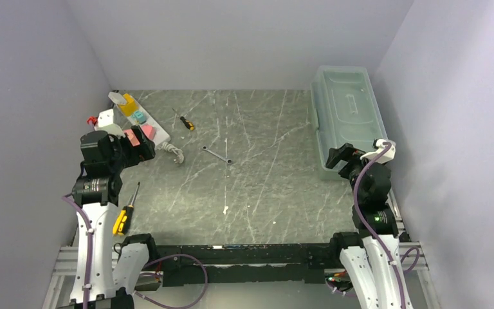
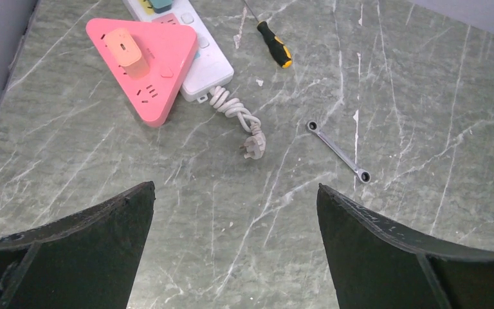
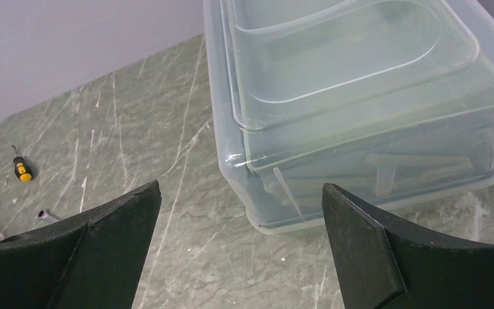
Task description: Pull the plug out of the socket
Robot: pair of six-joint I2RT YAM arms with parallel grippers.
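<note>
The socket, a long white power strip (image 1: 157,132), lies at the back left, and its near end shows in the left wrist view (image 2: 202,64). A pink triangular adapter (image 2: 145,71) sits on that end with a peach plug (image 2: 126,48) in its top face. Yellow (image 1: 128,103) and teal (image 1: 139,116) plugs stand further along the strip. The strip's white cord (image 2: 235,109) is coiled, and its own plug (image 2: 255,145) lies loose on the table. My left gripper (image 2: 235,187) is open and empty, above the table just short of the adapter. My right gripper (image 3: 241,185) is open and empty at the far right.
A clear plastic bin (image 1: 347,116) with a lid stands at the back right, right in front of my right gripper (image 1: 338,156). A small yellow-black screwdriver (image 2: 274,45) and a wrench (image 2: 338,151) lie mid-table. A larger screwdriver (image 1: 125,212) lies beside my left arm. Walls close in on both sides.
</note>
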